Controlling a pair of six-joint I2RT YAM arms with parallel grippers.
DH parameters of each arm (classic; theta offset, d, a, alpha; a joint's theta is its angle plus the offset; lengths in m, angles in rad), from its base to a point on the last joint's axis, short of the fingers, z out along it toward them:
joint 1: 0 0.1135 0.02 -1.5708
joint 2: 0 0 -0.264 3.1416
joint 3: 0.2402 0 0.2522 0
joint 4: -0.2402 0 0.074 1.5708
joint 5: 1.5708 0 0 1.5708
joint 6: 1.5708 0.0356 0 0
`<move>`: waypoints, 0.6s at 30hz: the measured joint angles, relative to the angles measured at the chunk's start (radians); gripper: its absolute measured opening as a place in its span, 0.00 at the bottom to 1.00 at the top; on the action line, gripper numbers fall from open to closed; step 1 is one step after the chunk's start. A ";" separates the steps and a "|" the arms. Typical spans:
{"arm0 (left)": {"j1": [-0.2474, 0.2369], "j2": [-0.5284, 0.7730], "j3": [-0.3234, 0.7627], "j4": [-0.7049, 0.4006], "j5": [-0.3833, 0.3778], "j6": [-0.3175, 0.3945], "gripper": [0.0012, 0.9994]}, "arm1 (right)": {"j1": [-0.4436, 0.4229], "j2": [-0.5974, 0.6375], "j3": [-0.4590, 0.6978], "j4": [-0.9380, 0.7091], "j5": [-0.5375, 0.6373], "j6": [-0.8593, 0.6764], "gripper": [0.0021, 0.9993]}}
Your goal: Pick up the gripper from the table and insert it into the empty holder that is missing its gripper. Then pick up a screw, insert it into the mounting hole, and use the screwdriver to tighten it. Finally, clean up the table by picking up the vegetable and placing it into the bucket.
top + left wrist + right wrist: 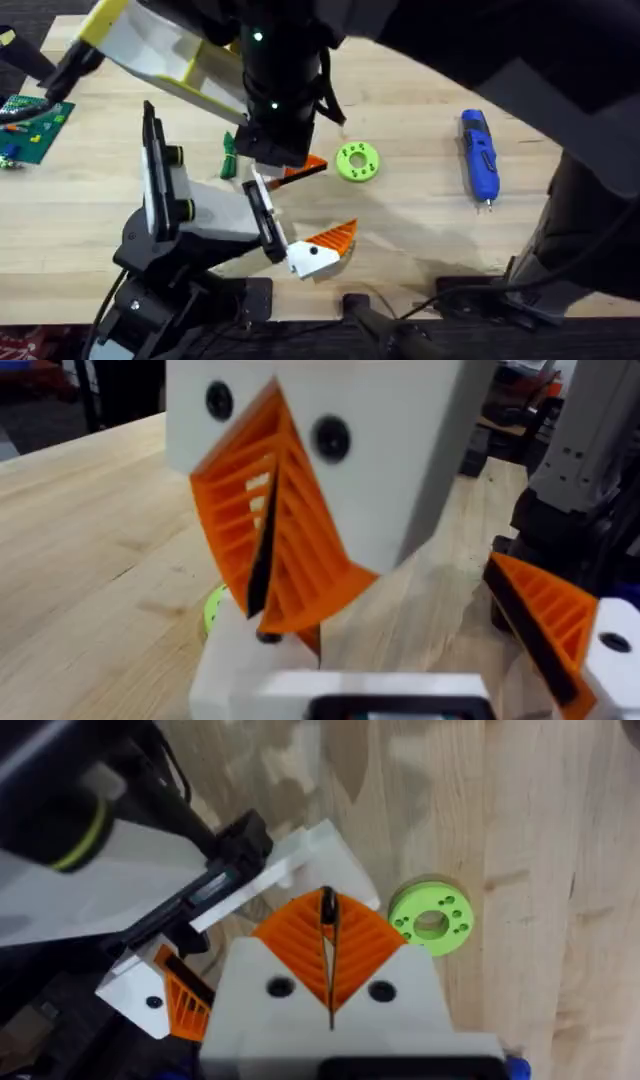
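Nearest the bases, the left gripper (318, 205) lies low over the table (420, 230) with its jaws spread wide and nothing gripped. The near finger shows a white body and an orange ribbed pad (338, 237).

Just beyond it, the right gripper (328, 920) reaches in from above. Its two orange pads close only at the tips, on a small dark piece, with a narrow gap between them behind it. In the left wrist view this closed gripper hangs directly in front of the left one's open fingers.

Just right of the closed tips, a lime-green ring (357, 162) with small holes lies flat on the wood.

The vegetable (228, 155) lies to the left of the right gripper and level with the ring. It is a small, dark green, elongated piece lying on the bare tabletop, free of both grippers.

The screwdriver (479, 153) lies well to the right, apart from everything else. It is a blue pen-shaped body with black trim, and its thin metal tip points toward the near edge.

At the far left, a flat green studded board (32, 125) rests on the table.
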 joint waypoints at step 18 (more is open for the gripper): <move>0.000 0.000 0.000 0.000 0.000 0.000 0.99 | 0.003 0.014 0.000 0.000 -0.004 0.000 0.01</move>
